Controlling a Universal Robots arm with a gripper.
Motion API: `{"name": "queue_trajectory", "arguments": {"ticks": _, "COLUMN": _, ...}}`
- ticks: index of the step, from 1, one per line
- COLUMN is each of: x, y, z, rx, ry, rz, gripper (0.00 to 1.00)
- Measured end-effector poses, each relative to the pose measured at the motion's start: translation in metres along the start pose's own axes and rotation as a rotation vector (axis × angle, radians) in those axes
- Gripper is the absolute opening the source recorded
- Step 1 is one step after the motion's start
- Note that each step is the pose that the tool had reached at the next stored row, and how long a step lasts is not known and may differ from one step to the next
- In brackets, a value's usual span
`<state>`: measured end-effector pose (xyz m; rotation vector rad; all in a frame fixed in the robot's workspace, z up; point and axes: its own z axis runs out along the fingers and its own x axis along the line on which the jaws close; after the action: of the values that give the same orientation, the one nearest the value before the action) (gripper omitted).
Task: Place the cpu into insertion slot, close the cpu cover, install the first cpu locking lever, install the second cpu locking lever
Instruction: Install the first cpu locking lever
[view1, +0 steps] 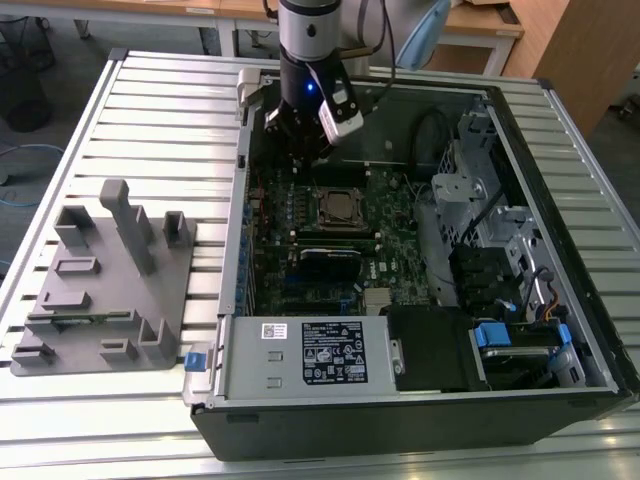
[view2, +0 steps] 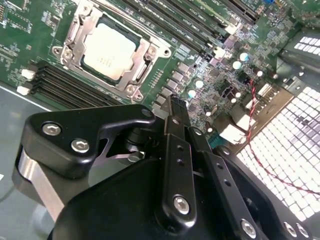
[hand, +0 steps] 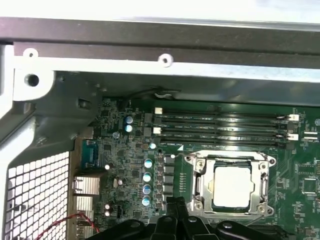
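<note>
Black gripper (view2: 174, 103), its jaws pressed together on nothing, hangs over the green motherboard (view2: 30, 30). Just beyond, the cpu (view2: 106, 51) lies seated in the insertion slot (hand: 205, 186), with the cpu cover (view2: 73, 37) down flat around it. Farther off run the memory slots (hand: 220, 125).

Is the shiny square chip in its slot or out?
In. The cpu lies flat inside the insertion slot, the cpu cover framing it.

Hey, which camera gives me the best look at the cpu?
The second wrist view: the cpu is close, its silver top plain inside the metal frame. The first wrist view shows it too, farther off. In the exterior view it is a small square on the green board.
</note>
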<state>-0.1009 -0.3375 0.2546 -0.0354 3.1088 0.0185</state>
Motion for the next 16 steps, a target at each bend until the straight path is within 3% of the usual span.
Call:
{"name": "queue_trajectory", "arguments": {"ticks": 7, "x": 0.0098, "y": 0.0003, "z": 0.0015, "rx": -0.0003, "ry": -0.0046, "rz": 0.0, "gripper": 0.11}}
{"name": "queue_trajectory", "arguments": {"ticks": 16, "x": 0.01, "y": 0.0038, "z": 0.0024, "rx": -0.0045, "ry": -0.006, "rz": 0.0, "gripper": 0.11}}
